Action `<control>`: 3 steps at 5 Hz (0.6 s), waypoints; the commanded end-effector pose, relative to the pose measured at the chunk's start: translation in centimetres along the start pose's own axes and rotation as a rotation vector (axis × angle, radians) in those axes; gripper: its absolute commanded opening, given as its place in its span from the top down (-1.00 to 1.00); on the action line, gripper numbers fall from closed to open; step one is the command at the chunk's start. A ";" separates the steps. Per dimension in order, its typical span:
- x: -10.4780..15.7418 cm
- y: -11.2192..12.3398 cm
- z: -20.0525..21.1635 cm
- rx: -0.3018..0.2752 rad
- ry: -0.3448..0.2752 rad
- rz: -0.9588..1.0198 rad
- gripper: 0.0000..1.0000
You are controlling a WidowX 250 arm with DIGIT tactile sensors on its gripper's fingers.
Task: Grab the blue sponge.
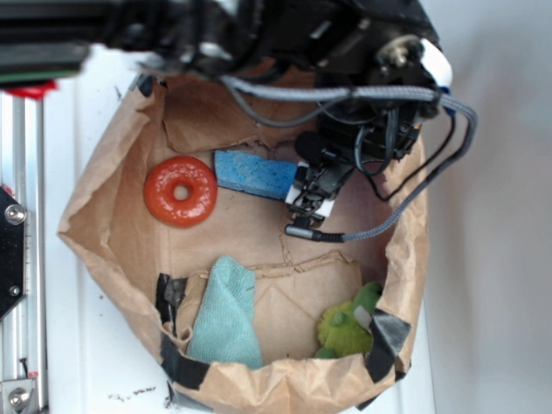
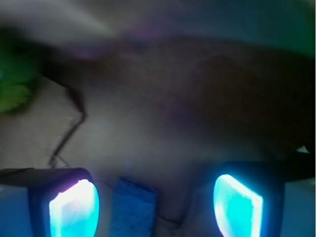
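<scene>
The blue sponge (image 1: 254,174) lies flat on the brown paper floor of the bag, just right of the red ring (image 1: 180,191). My gripper (image 1: 312,191) hovers at the sponge's right end, open. In the wrist view the blue sponge (image 2: 133,206) sits between my two glowing fingers, closer to the left finger (image 2: 74,210) than to the right finger (image 2: 238,205), with gaps on both sides. My gripper (image 2: 155,207) is not touching it as far as I can tell.
The brown paper bag's walls (image 1: 95,224) ring the work area. A pale teal folded cloth (image 1: 226,315) lies at the front, and a green plush toy (image 1: 345,328) sits front right. Grey cables (image 1: 405,203) hang from the arm on the right.
</scene>
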State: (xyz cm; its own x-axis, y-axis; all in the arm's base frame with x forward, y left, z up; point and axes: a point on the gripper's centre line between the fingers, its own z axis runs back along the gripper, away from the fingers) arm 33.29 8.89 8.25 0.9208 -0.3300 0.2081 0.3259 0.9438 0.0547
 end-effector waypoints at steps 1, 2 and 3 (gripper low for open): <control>-1.2 0.7 -0.3 0.061 0.032 0.016 -1.00; -2.0 -0.8 -0.6 0.048 0.059 -0.014 -1.00; -2.6 -2.0 1.4 -0.010 0.024 -0.028 -1.00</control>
State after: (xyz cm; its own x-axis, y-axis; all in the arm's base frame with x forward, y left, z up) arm 29.74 7.66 6.70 0.9220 -0.3630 0.1347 0.3656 0.9308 0.0056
